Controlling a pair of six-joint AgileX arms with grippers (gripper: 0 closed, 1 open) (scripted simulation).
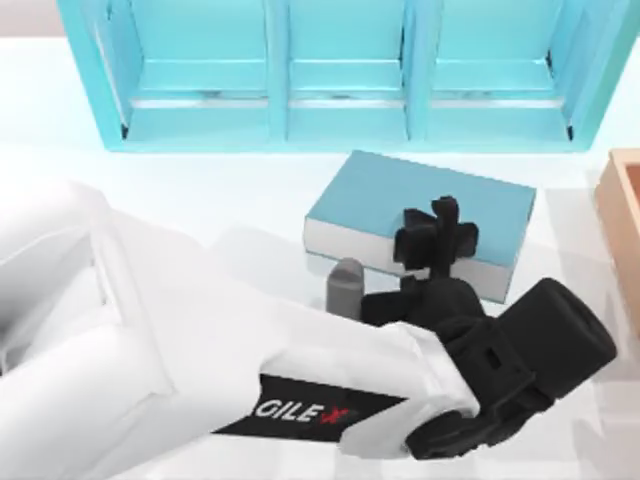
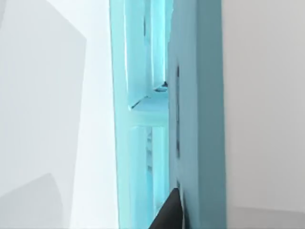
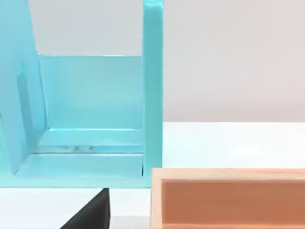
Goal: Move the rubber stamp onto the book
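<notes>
The book [image 1: 395, 195], teal with white page edges, lies flat on the table in front of the shelf, right of centre. My left arm reaches in from the left, and its black gripper [image 1: 436, 236] hangs over the book's near edge. The left wrist view looks sideways at the shelf, with a dark tip of that gripper [image 2: 167, 212] at the frame's edge. The rubber stamp is in view by the book's near-left corner. I cannot tell whether the left gripper holds anything. A dark bit of my right gripper [image 3: 93, 214] shows in the right wrist view, near the box.
A big light-blue shelf unit [image 1: 340, 70] with compartments spans the back of the table. An orange-brown box [image 1: 625, 230] stands at the right edge. The rubber stamp, a small grey upright piece with a rounded top [image 1: 345, 288], stands just in front of the book's near-left corner.
</notes>
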